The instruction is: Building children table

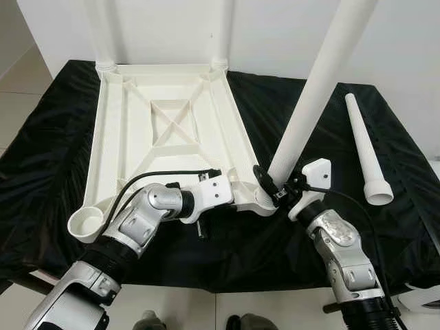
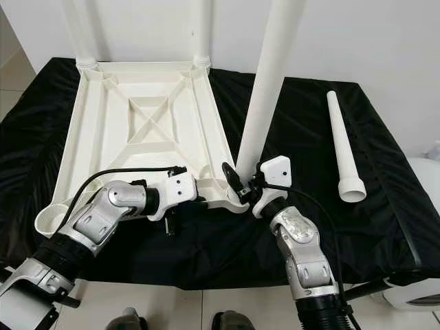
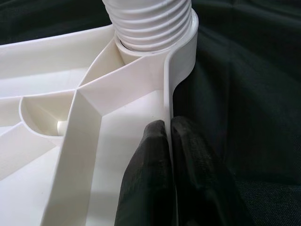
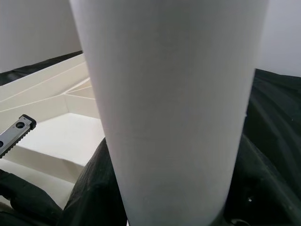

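Left eye view: an upturned white tabletop [image 1: 165, 130] lies on black cloth [image 1: 48, 158]. The left gripper [image 1: 230, 196] pinches its near rim, fingers [image 3: 164, 179] clamped together on the thin wall. The right gripper [image 1: 271, 185] clasps a tilted leg [image 1: 313, 103] at the corner socket [image 1: 261, 204]. A loose leg [image 1: 366, 148] lies rightmost.
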Motion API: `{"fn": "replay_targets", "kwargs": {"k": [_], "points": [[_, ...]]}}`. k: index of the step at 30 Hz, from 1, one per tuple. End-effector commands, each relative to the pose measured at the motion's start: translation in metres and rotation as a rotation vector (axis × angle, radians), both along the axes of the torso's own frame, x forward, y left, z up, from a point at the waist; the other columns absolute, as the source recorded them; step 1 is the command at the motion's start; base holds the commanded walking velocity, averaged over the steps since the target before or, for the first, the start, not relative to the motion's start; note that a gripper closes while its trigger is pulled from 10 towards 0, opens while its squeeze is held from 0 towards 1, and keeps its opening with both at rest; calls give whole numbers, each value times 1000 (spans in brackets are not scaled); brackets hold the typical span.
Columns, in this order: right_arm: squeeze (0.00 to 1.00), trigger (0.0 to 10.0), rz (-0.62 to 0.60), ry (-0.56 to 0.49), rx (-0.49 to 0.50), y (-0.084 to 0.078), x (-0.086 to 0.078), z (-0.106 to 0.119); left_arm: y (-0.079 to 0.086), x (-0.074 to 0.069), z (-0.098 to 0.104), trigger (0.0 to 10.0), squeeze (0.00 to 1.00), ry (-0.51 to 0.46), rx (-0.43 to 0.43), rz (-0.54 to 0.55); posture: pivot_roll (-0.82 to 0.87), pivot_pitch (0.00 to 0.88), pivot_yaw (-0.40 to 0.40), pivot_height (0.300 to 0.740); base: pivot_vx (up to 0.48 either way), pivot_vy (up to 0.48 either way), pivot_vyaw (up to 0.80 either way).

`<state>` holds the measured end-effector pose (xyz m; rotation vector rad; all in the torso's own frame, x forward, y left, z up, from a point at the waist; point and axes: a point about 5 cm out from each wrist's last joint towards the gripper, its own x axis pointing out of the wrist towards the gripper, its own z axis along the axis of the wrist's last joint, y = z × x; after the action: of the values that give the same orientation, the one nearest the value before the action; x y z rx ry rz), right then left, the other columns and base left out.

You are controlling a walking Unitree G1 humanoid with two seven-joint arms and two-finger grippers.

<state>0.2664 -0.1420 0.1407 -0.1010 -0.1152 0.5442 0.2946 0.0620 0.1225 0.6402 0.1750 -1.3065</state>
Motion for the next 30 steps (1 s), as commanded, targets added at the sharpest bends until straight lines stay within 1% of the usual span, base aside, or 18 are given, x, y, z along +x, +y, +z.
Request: {"fn": "replay_targets", "kwargs": {"k": [1,2,3,5,6,8,9,13,14,17,18,19,22,30], "points": [[0,10000,31,180,-14,1,-7,-33,13,3,-14,10000,0,37,34,87,5,58,-58,740,0,0,0],[0,10000,16,220,19,-2,-4,-35,13,3,-13,10000,0,37,33,85,6,56,-57,740,0,0,0],[0,10000,16,220,19,-2,-4,-35,13,3,-13,10000,0,37,33,85,6,56,-57,740,0,0,0],[0,10000,-3,273,62,-9,1,-37,12,2,-13,10000,0,35,32,82,6,54,-56,740,0,0,0],[0,10000,-3,273,62,-9,1,-37,12,2,-13,10000,0,35,32,82,6,54,-56,740,0,0,0],[0,10000,-35,318,66,-16,8,-39,12,2,-12,10000,0,34,32,79,7,53,-56,740,0,0,0],[0,10000,-42,326,77,-20,11,-39,12,2,-12,10000,0,33,32,78,9,50,-56,740,0,0,0],[0,10000,-45,328,91,-23,13,-39,12,2,-12,10000,0,32,32,76,9,50,-56,740,0,0,0],[0,10000,-47,317,81,-25,15,-39,12,2,-11,10000,0,31,32,75,12,48,-59,740,0,0,0],[0,10000,-43,305,68,-25,16,-38,12,2,-11,10000,0,30,31,75,12,51,-59,740,0,0,0],[0,10000,-33,279,47,-23,16,-37,12,1,-11,10000,0,30,31,76,14,53,-62,740,0,0,0],[0,10000,-33,279,47,-23,16,-37,12,1,-11,10000,0,30,31,76,14,53,-62,740,0,0,0],[0,10000,-7,259,17,-18,12,-37,12,1,-10,10000,0,30,28,79,14,59,-65,740,0,0,0],[0,10000,-51,274,51,-14,4,-39,14,1,-10,10000,0,32,26,85,11,66,-64,740,0,0,0]]}}
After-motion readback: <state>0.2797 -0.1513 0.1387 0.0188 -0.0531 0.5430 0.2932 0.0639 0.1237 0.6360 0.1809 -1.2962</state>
